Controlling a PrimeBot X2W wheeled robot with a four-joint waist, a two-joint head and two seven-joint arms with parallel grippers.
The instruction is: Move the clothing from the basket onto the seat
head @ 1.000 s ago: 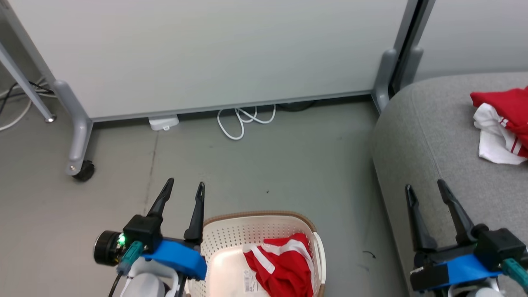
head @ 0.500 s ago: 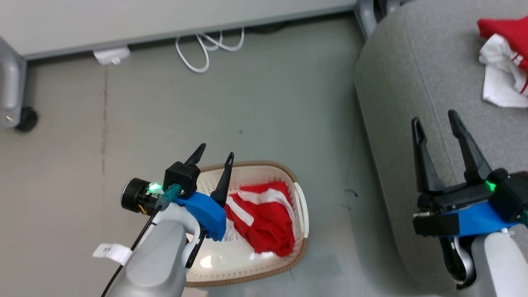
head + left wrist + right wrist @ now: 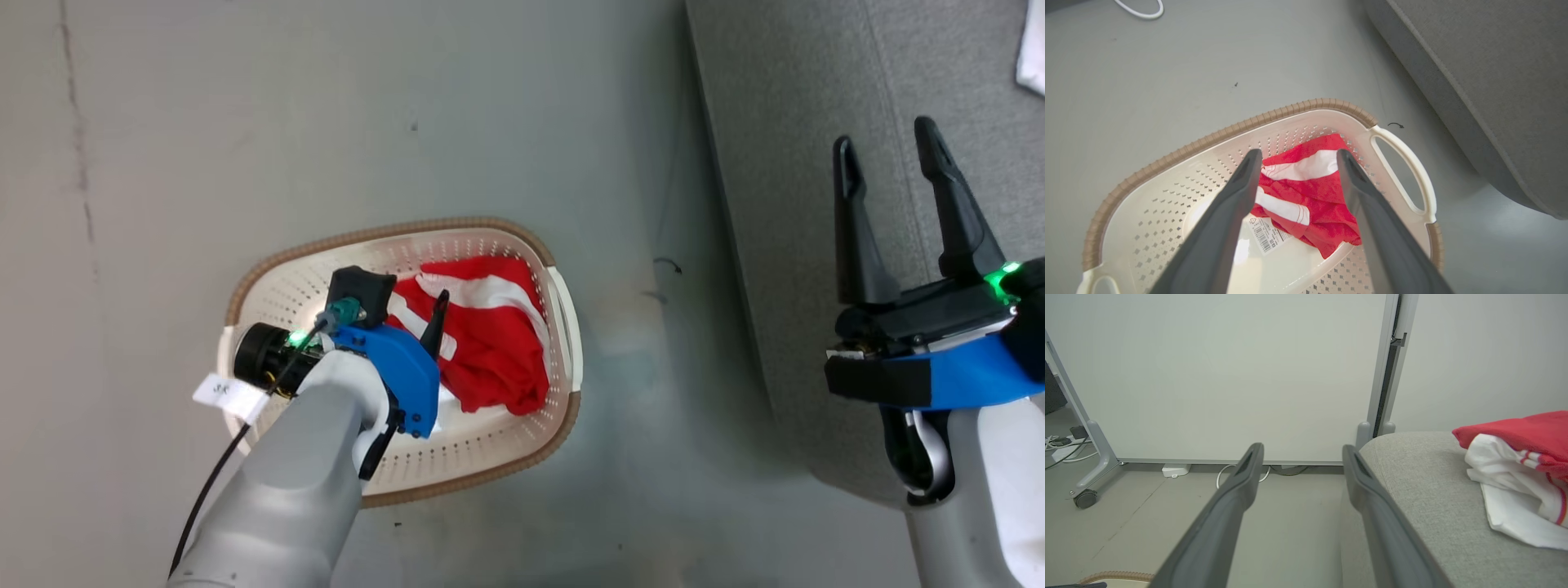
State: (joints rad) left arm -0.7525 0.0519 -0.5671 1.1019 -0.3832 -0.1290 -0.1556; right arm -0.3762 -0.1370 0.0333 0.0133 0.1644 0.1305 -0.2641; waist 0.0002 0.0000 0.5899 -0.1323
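The head camera has tipped down and the left gripper (image 3: 1299, 157) has dropped toward the basket (image 3: 282, 282), fingers spread above the red clothing (image 3: 490, 343) bunched against its right wall, so a grasp looks next. Bare floor separates the basket from the seat (image 3: 800, 163), where the right gripper (image 3: 886, 139) hovers spread and empty, near garments (image 3: 1527, 457) already delivered

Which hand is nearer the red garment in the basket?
Left. The left hand hangs open over the red garment inside the basket; the right hand is open, well aside over the seat.
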